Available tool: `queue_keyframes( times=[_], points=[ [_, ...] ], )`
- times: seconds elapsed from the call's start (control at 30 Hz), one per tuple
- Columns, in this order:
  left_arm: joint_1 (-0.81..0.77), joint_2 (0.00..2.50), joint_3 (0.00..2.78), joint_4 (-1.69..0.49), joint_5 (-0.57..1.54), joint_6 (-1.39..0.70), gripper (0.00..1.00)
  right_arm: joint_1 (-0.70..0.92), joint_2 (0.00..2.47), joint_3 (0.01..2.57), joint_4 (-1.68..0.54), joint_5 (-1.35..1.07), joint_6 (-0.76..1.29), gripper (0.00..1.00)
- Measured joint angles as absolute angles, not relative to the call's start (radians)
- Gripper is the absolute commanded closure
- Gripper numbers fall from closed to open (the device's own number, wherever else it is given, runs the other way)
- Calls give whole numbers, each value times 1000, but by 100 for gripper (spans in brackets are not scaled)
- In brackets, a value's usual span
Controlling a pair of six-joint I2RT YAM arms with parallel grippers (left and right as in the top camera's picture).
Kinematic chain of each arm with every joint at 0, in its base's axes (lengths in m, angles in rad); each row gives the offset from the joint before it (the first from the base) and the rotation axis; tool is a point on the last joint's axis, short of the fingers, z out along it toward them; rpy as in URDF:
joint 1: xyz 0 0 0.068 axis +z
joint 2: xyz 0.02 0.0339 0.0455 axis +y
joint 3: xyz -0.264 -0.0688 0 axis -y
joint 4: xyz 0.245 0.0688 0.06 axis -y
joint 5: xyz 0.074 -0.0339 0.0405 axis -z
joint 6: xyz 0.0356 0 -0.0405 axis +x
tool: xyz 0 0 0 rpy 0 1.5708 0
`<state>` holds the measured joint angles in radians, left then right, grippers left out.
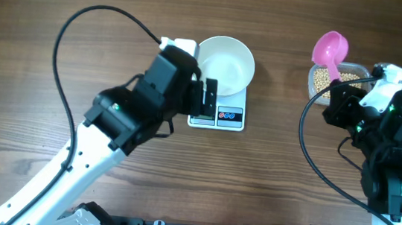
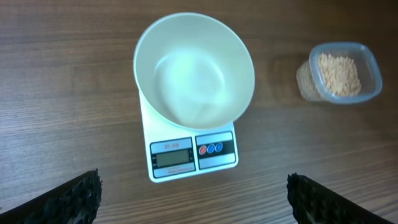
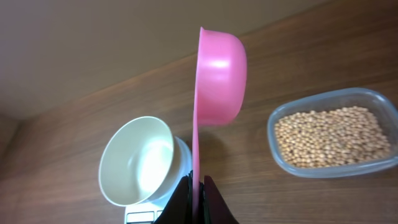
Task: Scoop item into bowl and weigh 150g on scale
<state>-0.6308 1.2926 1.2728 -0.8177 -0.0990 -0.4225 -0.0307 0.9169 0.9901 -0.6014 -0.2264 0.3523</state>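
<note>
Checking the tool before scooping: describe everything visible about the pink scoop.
The pink scoop looks like glossy plastic: a deep round cup on a thin flat handle. The right gripper is shut on the handle's end, holding it in the air near the tub of beans. No beans show in it; nothing else touches it.
</note>
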Motion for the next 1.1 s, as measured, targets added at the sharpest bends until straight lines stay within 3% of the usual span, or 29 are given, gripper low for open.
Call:
queue_keyframes(
  times=[0.1,0.17,0.2,0.23,0.3,0.33,0.67,1.1],
  points=[
    [-678,1298,1273,-858,-132,-424,1,-35,917,990,-603,-226,339,96],
    [-699,1310,1271,-865,-140,-429,9,-35,917,990,-602,-226,334,96],
    [-711,1319,1265,-863,-149,-440,19,-35,917,990,-602,-224,334,96],
    [-723,1328,1255,-864,-158,-454,36,-35,917,990,-602,-222,334,96],
    [-749,1352,1230,-863,-180,-482,84,-35,917,990,-602,-213,334,96],
    [-757,1362,1220,-863,-187,-494,94,-35,917,990,-602,-210,333,96],
    [-845,1478,1118,-700,-197,-617,96,-35,918,990,-587,-177,289,96],
    [-844,1721,1104,-512,-186,-672,96,-35,1003,990,-584,-175,210,96]
  ],
)
